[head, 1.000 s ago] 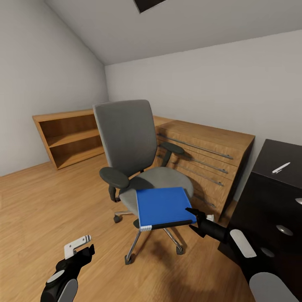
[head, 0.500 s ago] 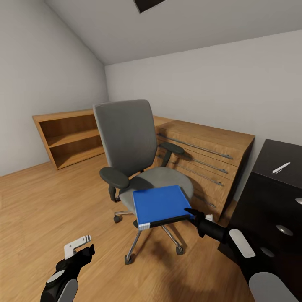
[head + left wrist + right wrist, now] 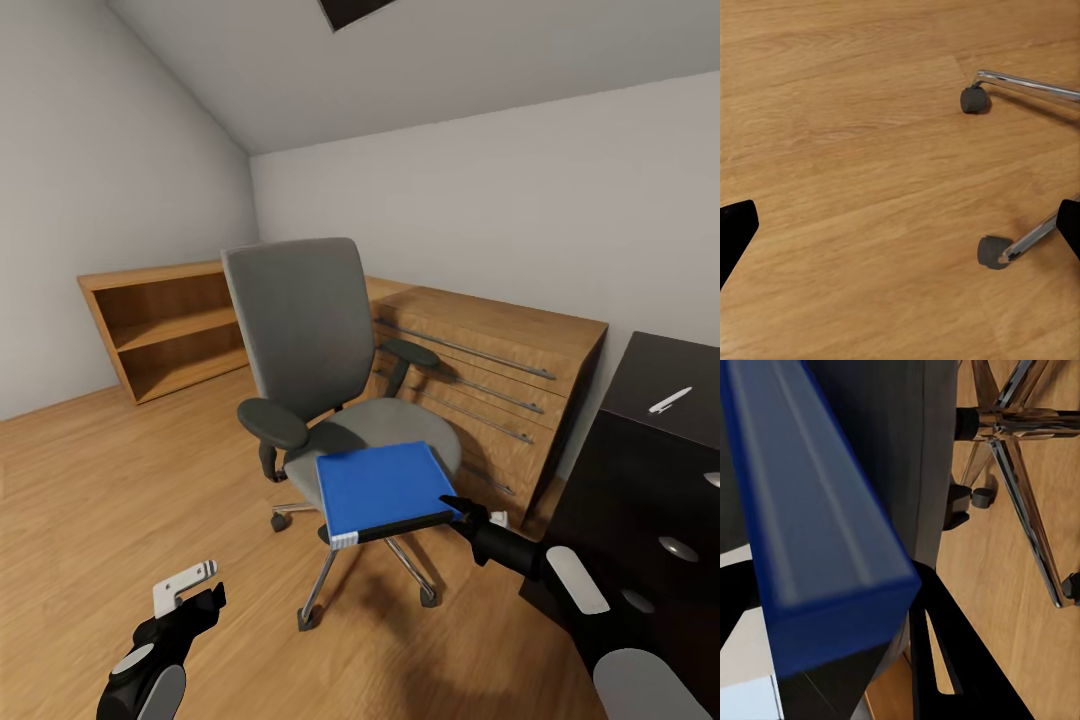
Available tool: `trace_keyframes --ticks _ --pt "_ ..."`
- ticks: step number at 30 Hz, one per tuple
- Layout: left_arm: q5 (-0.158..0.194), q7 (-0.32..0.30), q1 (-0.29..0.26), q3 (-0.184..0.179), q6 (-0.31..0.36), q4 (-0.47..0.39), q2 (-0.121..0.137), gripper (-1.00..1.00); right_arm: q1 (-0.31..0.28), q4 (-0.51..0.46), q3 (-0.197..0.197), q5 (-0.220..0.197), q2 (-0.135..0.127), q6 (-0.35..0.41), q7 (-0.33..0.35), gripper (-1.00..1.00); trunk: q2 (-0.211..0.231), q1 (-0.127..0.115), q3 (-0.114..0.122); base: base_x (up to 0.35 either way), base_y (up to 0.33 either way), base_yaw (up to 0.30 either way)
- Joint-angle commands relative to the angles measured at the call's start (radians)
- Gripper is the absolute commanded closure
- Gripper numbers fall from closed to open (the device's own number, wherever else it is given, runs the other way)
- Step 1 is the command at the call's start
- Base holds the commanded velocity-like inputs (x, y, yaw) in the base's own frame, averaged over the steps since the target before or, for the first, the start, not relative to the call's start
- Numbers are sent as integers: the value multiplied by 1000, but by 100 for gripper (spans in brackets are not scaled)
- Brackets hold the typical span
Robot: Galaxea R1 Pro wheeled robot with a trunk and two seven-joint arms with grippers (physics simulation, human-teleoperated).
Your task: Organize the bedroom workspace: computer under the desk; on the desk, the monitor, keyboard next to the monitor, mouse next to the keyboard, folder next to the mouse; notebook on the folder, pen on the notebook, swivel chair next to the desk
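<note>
At far left, an open wooden bookshelf (image 3: 165, 325) stands against the wall on the wooden floor (image 3: 90, 500). The left pincer (image 3: 190, 592) hangs low over bare floor, well apart from the chair; in the left wrist view its two fingertips (image 3: 735, 232) sit at opposite edges of the picture, spread wide with nothing between them, and two chrome legs with castors lie on the floor ahead. The swivel chair (image 3: 300, 330) stands mid-room, backrest upright, black armrests at both sides, chrome wheeled base on the floor. The folder (image 3: 383, 487) lies at the front of the seat, overhanging the front edge, blue face up, black edge toward the camera. The right pincer (image 3: 462, 510) is at the folder's near right corner; in the right wrist view the folder's blue edge (image 3: 817, 547) sits between the black fingers, which pinch it. Behind the chair a light wooden drawer chest (image 3: 490, 390) stands along the back wall. At far right the black desk (image 3: 650, 470) shows its glossy top and drawer fronts, with the pen (image 3: 669, 400) lying on the top.
</note>
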Motion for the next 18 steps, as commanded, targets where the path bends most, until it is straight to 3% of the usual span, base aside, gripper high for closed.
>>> trace_keyframes --ticks 1,18 --pt "8 10 -1 -2 2 -1 1 -100 -1 1 -3 15 0 4 4 100 0 0 -1 0 0 0" --pt "8 10 -1 -2 2 -1 1 -100 -1 -4 -4 15 -2 4 8 100 105 -58 46 0 0 0"
